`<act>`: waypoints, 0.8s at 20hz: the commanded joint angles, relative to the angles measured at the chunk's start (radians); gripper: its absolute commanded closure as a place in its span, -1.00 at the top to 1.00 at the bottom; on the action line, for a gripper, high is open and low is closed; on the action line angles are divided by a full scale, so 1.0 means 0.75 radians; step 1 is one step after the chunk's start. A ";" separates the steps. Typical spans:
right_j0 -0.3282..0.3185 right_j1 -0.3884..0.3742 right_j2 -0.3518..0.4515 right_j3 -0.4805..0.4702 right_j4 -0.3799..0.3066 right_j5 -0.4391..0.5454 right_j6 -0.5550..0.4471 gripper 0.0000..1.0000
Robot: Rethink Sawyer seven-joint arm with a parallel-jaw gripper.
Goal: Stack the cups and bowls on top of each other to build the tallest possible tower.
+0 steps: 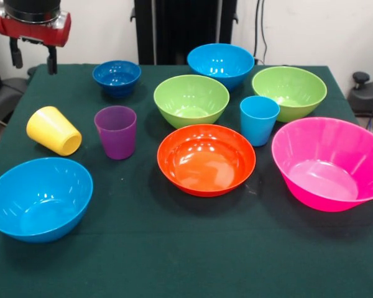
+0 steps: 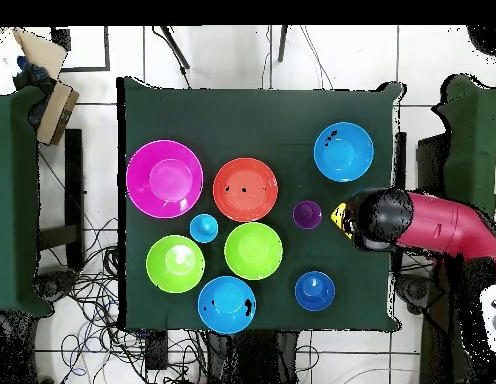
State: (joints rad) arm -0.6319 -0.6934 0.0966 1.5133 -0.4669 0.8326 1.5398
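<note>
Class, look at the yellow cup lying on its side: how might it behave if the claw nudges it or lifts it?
The yellow cup lies on its side on the green cloth, so a nudge would probably roll it, likely in a curve, since it tapers. It looks like thin plastic, so probably light. Its smooth wall may slip in the claw.

Table cloth (image 1: 174, 248) dark green. Bowls: one pink (image 1: 329, 162), one orange (image 1: 206, 159), two lime green (image 1: 191, 99) (image 1: 289, 92), two light blue (image 1: 38, 197) (image 1: 221, 64), one dark blue (image 1: 117, 77). Cups: yellow (image 1: 53, 130), translucent purple (image 1: 115, 131), light blue (image 1: 259, 120). Arm housing (image 1: 32, 25) red and black.
</note>
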 commanded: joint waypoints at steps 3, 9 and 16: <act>0.045 0.001 0.116 0.093 0.026 0.012 -0.039 1.00; 0.036 0.007 0.143 0.085 0.040 0.010 -0.073 1.00; 0.040 0.030 0.161 0.055 0.059 0.030 -0.071 1.00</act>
State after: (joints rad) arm -0.6307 -0.6932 0.1075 1.5140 -0.4483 0.8326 1.5398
